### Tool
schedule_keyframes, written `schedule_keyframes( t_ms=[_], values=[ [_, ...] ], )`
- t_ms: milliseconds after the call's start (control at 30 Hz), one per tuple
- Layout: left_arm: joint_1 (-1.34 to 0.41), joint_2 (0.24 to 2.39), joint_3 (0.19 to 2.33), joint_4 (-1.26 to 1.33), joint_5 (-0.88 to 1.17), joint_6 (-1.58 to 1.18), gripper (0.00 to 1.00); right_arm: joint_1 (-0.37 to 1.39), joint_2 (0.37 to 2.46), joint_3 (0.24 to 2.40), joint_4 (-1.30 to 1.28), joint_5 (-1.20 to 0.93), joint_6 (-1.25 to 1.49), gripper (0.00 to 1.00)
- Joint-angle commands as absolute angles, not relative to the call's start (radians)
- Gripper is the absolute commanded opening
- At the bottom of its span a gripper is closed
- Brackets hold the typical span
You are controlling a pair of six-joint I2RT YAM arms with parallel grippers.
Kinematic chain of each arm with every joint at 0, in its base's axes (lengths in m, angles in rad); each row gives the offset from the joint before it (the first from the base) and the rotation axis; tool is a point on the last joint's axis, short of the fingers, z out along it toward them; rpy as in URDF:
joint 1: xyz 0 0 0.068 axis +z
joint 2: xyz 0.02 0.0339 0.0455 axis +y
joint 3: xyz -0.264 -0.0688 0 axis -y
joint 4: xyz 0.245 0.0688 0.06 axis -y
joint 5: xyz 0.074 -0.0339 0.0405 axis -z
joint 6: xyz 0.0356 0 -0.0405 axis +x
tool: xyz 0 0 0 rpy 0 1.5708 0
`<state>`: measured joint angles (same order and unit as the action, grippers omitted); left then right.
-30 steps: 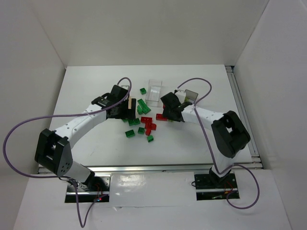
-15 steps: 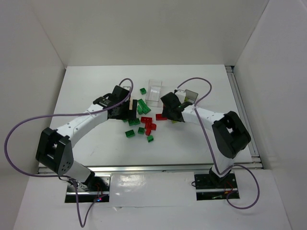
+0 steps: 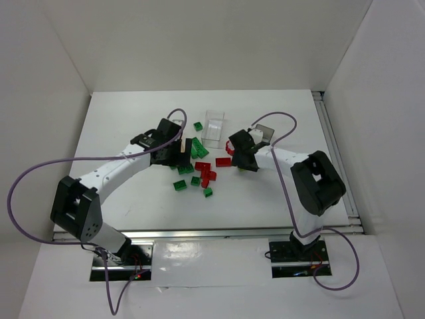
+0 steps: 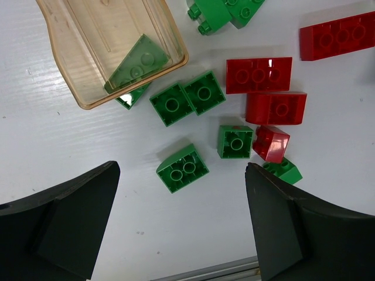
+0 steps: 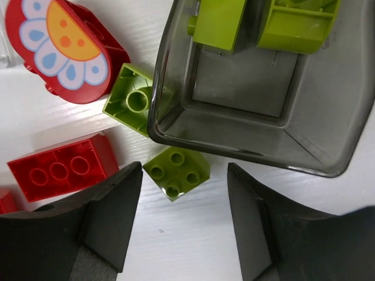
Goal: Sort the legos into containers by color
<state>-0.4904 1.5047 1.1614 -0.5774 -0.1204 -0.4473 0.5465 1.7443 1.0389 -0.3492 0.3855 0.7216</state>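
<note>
In the left wrist view my left gripper [image 4: 181, 228] is open and empty above the table, with a dark green brick [image 4: 182, 168] just ahead of it. More green bricks [image 4: 171, 104] and red bricks [image 4: 259, 75] lie around. An amber-tinted container [image 4: 88, 35] has one green sloped brick [image 4: 137, 67] outside it, partly under its rim. In the right wrist view my right gripper [image 5: 184, 216] is open, with a yellow-green brick [image 5: 177, 172] between its fingers on the table. A smoky container [image 5: 234, 137] holds two yellow-green bricks [image 5: 218, 23]. Another yellow-green brick [image 5: 135, 105] leans against its outside.
A red flower-printed piece [image 5: 64, 50] and a long red brick [image 5: 61, 167] lie left of the right gripper. In the top view an empty clear box [image 3: 214, 127] stands behind the brick pile [image 3: 199, 174], between the left gripper [image 3: 182, 154] and right gripper [image 3: 240, 159].
My right gripper has shifted a little right toward the smoky container, uncovering a red brick on the table. My left gripper has edged slightly right over the pile.
</note>
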Motion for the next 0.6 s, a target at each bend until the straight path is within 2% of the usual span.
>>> schedule_keyframes(
  t_ms=[0, 67, 267, 567],
  values=[
    [-0.499, 1.526, 1.209, -0.584, -0.11, -0.436, 0.98, 0.54, 1.766, 1.035, -0.313, 0.362, 0.697, 0.63],
    [-0.499, 1.526, 1.209, -0.584, -0.11, -0.436, 0.98, 0.54, 1.766, 1.016, -0.296, 0.351, 0.696, 0.53],
    [-0.499, 1.536, 1.209, -0.584, -0.11, -0.436, 0.98, 0.54, 1.721, 1.015, -0.317, 0.393, 0.676, 0.41],
    [-0.499, 1.536, 1.218, -0.594, -0.118, -0.445, 0.98, 0.517, 1.455, 1.052, -0.396, 0.552, 0.604, 0.38]
  ],
)
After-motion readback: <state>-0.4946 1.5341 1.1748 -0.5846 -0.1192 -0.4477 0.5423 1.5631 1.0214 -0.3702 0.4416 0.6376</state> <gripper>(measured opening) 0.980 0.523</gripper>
